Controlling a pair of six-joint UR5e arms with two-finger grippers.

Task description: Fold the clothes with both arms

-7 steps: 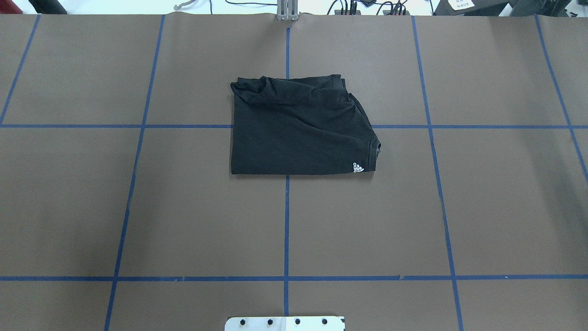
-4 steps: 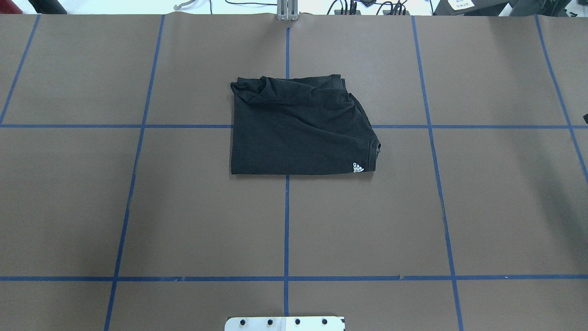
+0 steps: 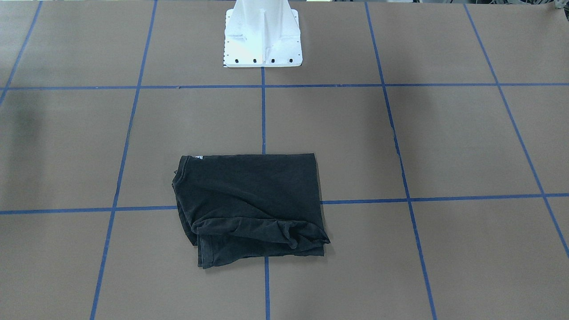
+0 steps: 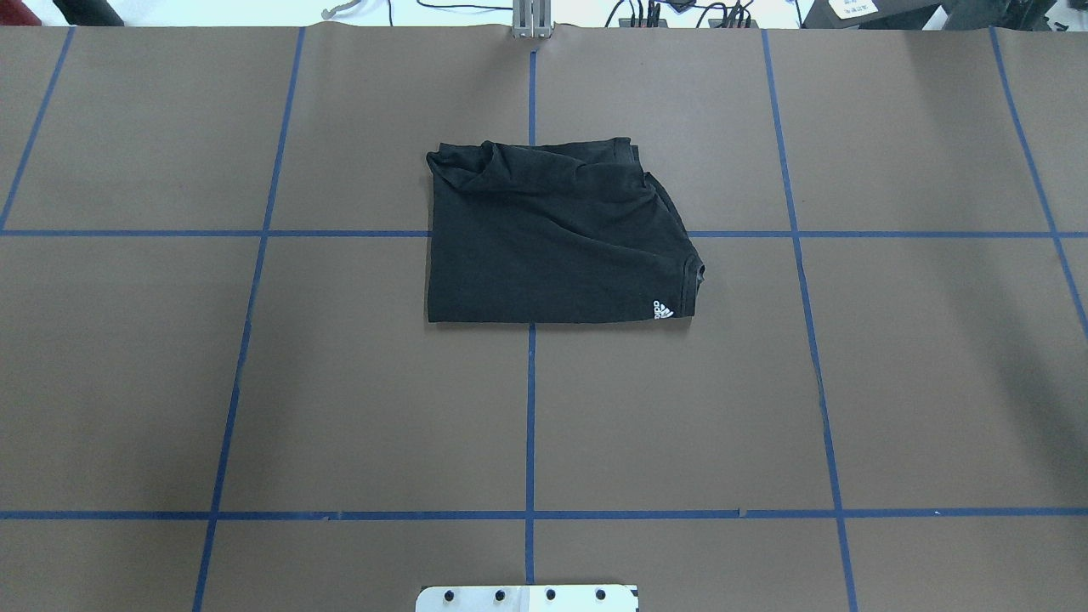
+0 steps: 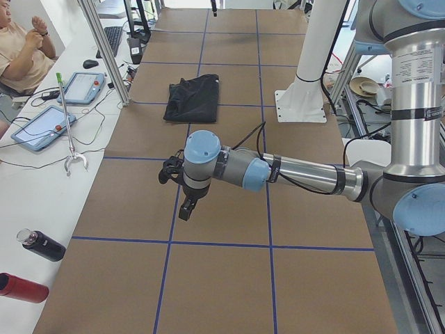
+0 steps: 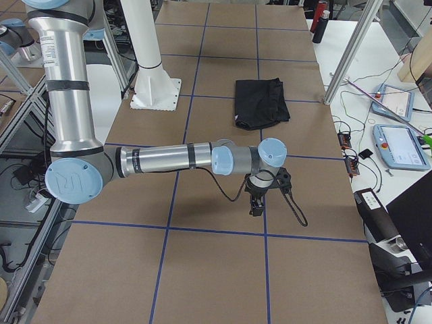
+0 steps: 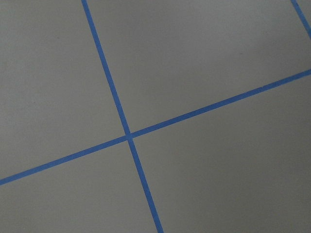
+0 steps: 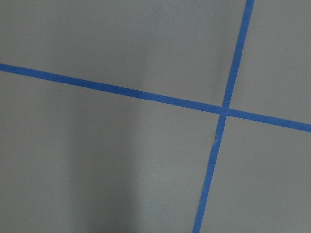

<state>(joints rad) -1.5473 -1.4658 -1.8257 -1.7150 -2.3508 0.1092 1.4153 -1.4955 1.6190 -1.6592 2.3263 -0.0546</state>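
T-shirt (image 4: 552, 246), black, folded, flat on the table (image 4: 170, 382) at its middle. Left arm (image 5: 299, 174) stretched low and level, left gripper (image 5: 185, 213) pointing down, well apart from it; right arm (image 6: 169, 158) and right gripper (image 6: 256, 208) likewise. Finger spread impossible to tell.

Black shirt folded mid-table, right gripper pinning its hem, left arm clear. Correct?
Not quite: the right gripper is off the black shirt and hangs over bare table, per the exterior right view. The shirt is folded mid-table and the left arm is clear.
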